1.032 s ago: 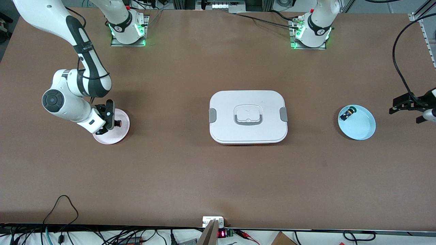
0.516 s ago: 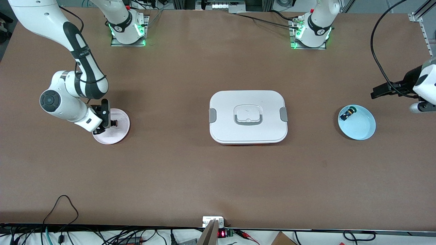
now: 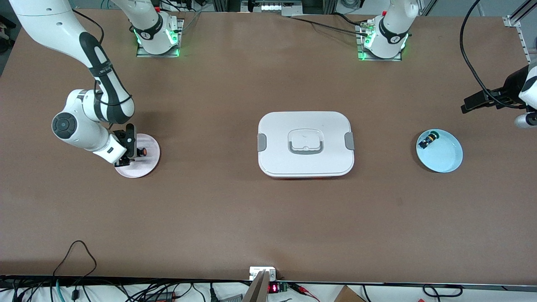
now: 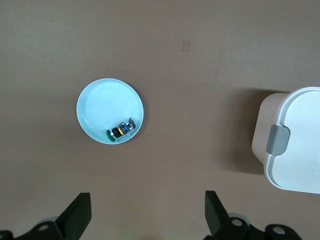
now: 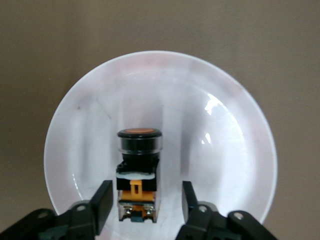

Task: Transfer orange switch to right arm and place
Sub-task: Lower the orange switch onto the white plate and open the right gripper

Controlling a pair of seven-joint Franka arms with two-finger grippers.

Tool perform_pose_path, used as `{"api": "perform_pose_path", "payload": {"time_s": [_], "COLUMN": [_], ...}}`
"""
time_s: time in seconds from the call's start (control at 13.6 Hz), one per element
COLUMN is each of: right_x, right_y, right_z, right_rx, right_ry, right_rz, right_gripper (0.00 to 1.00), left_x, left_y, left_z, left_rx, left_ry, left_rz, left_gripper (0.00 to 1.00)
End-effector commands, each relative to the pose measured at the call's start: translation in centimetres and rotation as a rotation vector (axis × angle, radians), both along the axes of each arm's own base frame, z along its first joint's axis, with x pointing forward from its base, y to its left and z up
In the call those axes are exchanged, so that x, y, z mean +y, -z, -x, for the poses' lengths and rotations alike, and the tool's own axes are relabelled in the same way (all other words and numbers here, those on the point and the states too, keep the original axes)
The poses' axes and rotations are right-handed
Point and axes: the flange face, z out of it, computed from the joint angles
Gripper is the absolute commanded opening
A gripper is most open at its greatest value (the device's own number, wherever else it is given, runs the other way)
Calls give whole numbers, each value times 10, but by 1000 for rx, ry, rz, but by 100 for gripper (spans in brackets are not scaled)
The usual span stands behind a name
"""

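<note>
It is a robotics lab. Two bolted arm bases (image 3: 157, 35) top a brown table (image 3: 268, 218). Cables (image 3: 126, 291) crowd the frame's bottom edge.

The white box (image 4: 295, 142) is in the middle of the table.

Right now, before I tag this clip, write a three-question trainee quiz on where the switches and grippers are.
1. True or false: the orange switch lies on the pink plate.
2. Which dish holds the green switch? A) pink plate B) blue plate C) white box
3. Fill in: the right gripper has its jaws ____ either side of the orange switch.

Key
1. True.
2. B. The left gripper is open in the air at the left arm's end of the table, holding nothing.
3. Open; gaps show on both sides of the switch.
</note>
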Motion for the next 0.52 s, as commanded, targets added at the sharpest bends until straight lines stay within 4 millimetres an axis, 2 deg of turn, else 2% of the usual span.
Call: {"api": "perform_pose_path", "payload": {"time_s": [0.0, 0.22, 0.44], "right_x": [7, 12, 29], "right_y": [-48, -117, -164], "right_z": [-17, -43, -46], "right_rx": [-20, -33, -49], "right_ry": [105, 330, 581], "right_rz": [-46, -115, -198], "right_gripper": [100, 100, 100], "left_x": [-1, -2, -2], "left_y": [-3, -3, -2], "left_z": [-1, -2, -3], "left_rx": [8, 8, 3], "left_ry": [7, 8, 9], "left_rz": [-16, -11, -11], "left_gripper": [100, 100, 100]}}
